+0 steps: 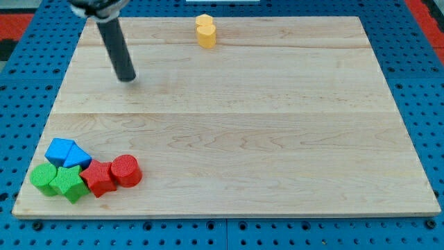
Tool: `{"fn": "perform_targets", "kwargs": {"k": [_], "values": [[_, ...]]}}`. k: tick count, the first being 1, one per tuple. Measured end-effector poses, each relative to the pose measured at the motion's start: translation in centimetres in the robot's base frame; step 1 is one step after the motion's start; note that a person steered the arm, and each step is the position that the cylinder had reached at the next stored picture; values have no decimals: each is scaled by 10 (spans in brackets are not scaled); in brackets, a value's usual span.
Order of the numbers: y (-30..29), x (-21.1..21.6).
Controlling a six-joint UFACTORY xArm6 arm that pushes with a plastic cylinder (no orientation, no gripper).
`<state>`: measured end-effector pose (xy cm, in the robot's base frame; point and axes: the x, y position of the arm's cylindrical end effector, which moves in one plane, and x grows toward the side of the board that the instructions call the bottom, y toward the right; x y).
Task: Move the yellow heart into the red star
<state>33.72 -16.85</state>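
No readable text, labels or numbers anywhere.

Table (pixel 277 125): light wooden board of several planks joined lengthwise, filling most of the frame. Its grain runs left to right. Around it lies a blue perforated surface (pixel 28 62), with a red patch at the upper left corner and another at the upper right.

Lower left of the frame holds a tight cluster of blocks. A blue block (pixel 67 153) sits at the cluster's upper left, angular in outline. Below it are two green blocks: a green cylinder (pixel 44 178) at far left, touching a green star (pixel 69 183) just to its right. A red cylinder (pixel 126 170) stands at the cluster's right end.
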Motion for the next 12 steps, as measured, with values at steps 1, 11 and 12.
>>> {"fn": "perform_targets", "kwargs": {"k": [1,11,12], "values": [[12,-79],[205,-142],[219,-142]]}}
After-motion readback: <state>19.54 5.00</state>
